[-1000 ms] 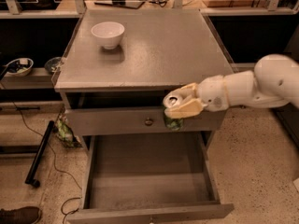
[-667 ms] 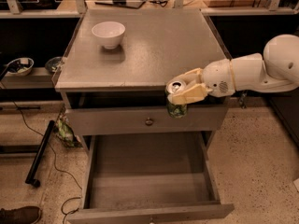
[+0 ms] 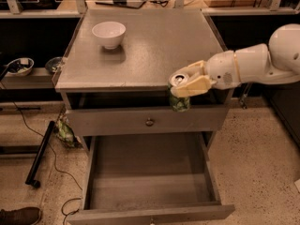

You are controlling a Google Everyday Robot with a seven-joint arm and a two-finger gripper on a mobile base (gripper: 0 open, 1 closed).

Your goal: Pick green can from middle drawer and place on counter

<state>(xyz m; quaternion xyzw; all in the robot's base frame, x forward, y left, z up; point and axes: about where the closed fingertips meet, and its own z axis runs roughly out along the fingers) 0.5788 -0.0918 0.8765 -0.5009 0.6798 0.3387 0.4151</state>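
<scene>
Green can (image 3: 179, 103) is upright: long axis vertical, silver pull-tab top facing up, with a slight lean toward the camera. It hangs in the air at the right part of the counter's (image 3: 154, 46) pale front edge. The top is about level with that edge and the green body overlaps the gap below it, above the closed drawer front (image 3: 117, 122) with its brass knob (image 3: 149, 122). It is not resting on the counter.

The gripper (image 3: 177, 84) comes in from the right on a white arm (image 3: 255, 62). Its tan fingers (image 3: 194, 85) are pinched on the can's upper part, one on each side.

The middle drawer (image 3: 150, 172) is pulled out below with its grey floor bare. A white bowl (image 3: 108, 33) sits on the counter's back left, well apart from the can.

Since the 0.7 s frame the can is a bit higher and slightly further right, same upright pose. The arm's far section sits higher in view. Bowl and drawer are unchanged.
</scene>
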